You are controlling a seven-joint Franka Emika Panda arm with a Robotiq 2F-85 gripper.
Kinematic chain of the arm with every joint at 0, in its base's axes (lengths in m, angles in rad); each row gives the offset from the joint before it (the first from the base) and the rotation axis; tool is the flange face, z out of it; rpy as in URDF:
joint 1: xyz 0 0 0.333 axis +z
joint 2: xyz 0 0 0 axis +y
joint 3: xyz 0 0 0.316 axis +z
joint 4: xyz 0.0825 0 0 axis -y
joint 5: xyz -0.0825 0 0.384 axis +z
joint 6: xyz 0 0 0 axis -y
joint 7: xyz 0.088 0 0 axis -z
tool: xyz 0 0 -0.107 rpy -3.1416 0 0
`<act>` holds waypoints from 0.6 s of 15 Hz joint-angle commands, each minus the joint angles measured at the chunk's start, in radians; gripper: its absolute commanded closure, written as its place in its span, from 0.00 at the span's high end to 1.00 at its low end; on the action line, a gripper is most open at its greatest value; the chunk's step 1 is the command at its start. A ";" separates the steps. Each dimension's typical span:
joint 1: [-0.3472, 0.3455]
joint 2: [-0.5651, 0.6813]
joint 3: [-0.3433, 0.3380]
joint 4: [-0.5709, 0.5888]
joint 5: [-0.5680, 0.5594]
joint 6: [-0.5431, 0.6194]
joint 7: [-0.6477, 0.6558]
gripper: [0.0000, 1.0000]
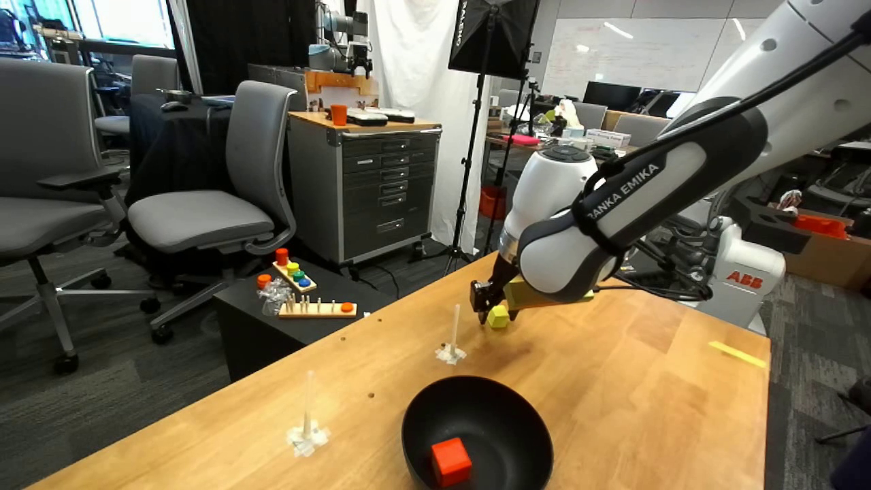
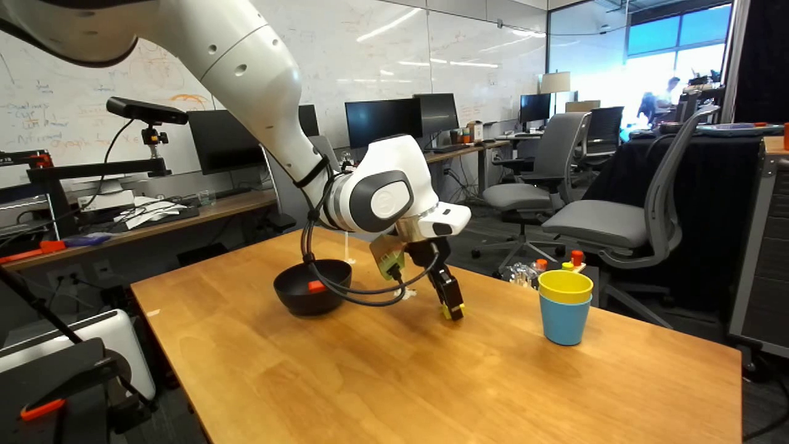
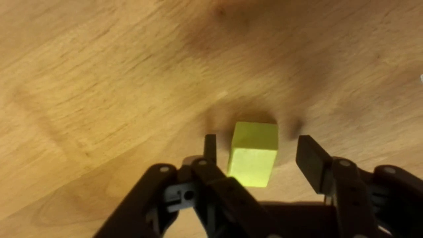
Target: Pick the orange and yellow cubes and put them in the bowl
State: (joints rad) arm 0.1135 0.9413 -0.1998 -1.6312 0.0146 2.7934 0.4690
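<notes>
- in an exterior view: orange cube (image 1: 451, 462) inside the bowl (image 1: 505, 416), bottom centre; abb robot (image 1: 743, 272), right, only here.
- in an exterior view: stacked cups (image 2: 564, 311), right, only here.
- wrist view: gripper (image 3: 257, 151) wide around yellow cube (image 3: 253, 158), lower centre, gap each side.

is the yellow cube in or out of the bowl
Out: the yellow cube is between the fingers, gaps on either side; in both exterior views the bowl stands apart.
</notes>
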 commanded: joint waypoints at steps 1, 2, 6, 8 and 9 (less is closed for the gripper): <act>0.019 -0.001 -0.016 0.003 0.026 -0.016 0.009 0.33; 0.016 -0.001 -0.014 0.003 0.027 -0.017 0.007 0.27; 0.021 -0.009 -0.030 -0.014 0.016 -0.007 0.004 0.08; 0.023 -0.022 -0.044 -0.035 0.006 0.002 -0.005 0.08; 0.030 -0.029 -0.059 -0.047 -0.003 0.009 -0.006 0.08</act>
State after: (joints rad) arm 0.1157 0.9410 -0.2129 -1.6349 0.0166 2.7895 0.4706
